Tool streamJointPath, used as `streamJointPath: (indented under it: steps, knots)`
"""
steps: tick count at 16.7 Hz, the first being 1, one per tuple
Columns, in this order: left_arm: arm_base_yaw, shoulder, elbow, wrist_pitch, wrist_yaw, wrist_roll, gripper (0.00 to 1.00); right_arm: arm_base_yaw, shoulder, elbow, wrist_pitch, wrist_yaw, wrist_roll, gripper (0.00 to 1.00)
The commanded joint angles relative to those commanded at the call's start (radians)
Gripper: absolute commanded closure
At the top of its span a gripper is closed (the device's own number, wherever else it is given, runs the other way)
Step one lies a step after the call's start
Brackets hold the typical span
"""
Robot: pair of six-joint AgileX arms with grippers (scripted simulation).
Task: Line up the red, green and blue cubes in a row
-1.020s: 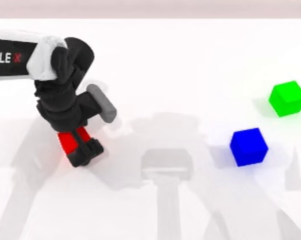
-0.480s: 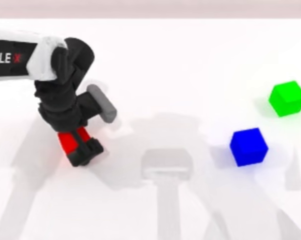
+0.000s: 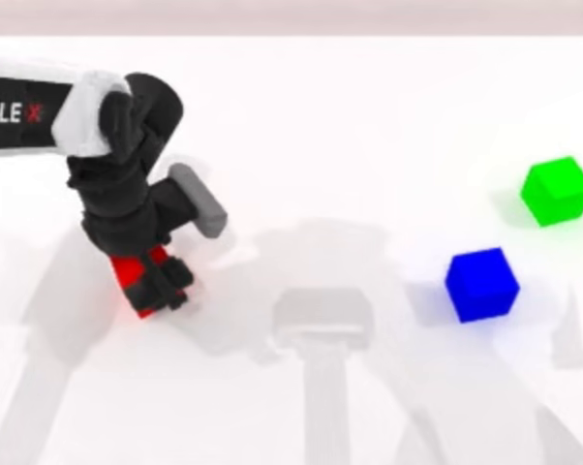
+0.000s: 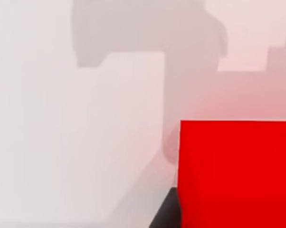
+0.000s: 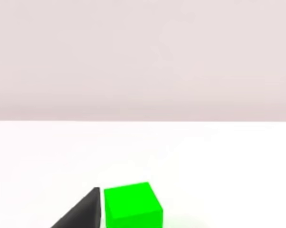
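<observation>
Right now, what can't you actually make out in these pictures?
- Red cube: top view, mostly hidden under the left gripper; left wrist view, cut off by the edge.
- Right gripper: outside the top view; the right wrist view shows only a dark tip beside the green cube, not whether it is open.
- Blue cube: seen in the top view only.

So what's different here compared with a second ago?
The left gripper has closed its fingers in on the red cube, which now looks clamped. The blue cube and green cube have not moved.
</observation>
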Motion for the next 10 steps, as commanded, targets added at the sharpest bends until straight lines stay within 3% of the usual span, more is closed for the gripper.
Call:
streamJointPath:
  steps: [10]
  knots:
    - [0.0, -0.032, 0.02, -0.035, 0.012, -0.006, 1.0, 0.0, 0.0, 0.0, 0.0, 0.0, 0.0, 0.0]
